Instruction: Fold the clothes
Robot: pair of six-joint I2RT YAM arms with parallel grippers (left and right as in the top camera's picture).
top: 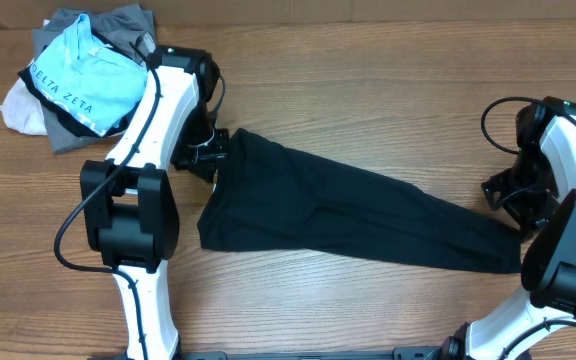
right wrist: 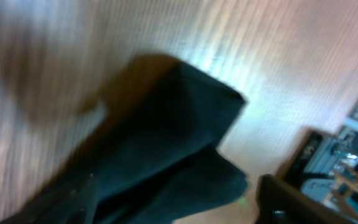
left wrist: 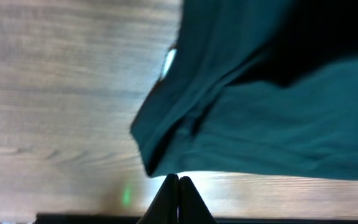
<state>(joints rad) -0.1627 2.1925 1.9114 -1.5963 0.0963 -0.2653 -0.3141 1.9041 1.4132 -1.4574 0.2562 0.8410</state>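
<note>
The left pincer [left wrist: 179, 179] is closed tight, its two fingers pressed flat together, tips right at the lower edge of the black T-shirt [top: 348, 210]. Whether a bit of the hem is caught between them cannot be told. Seen from its wrist, the cloth rises from the tips toward 12 and 2 o'clock in soft folds, with a small white label [left wrist: 168, 62] showing at 12 o'clock on the shirt's edge and bare wood to the 9 o'clock side. The right pincer [right wrist: 173, 205] looks spread wide, one dark finger [right wrist: 278, 199] low at 4 o'clock and a blurred one at 8 o'clock. It holds nothing that can be made out, and the shirt's narrow end lies just ahead of it toward 12 o'clock, though that view is smeared. From overhead, the T-shirt lies stretched flat across the middle of the table [top: 368, 90], its wide end toward 9 o'clock beside the left arm and its narrow end drawn out toward 4 o'clock near the right arm. At 10 o'clock, well apart from the T-shirt, sits a heap with a light blue shirt [top: 83, 80] on top of grey clothes [top: 118, 25].
</note>
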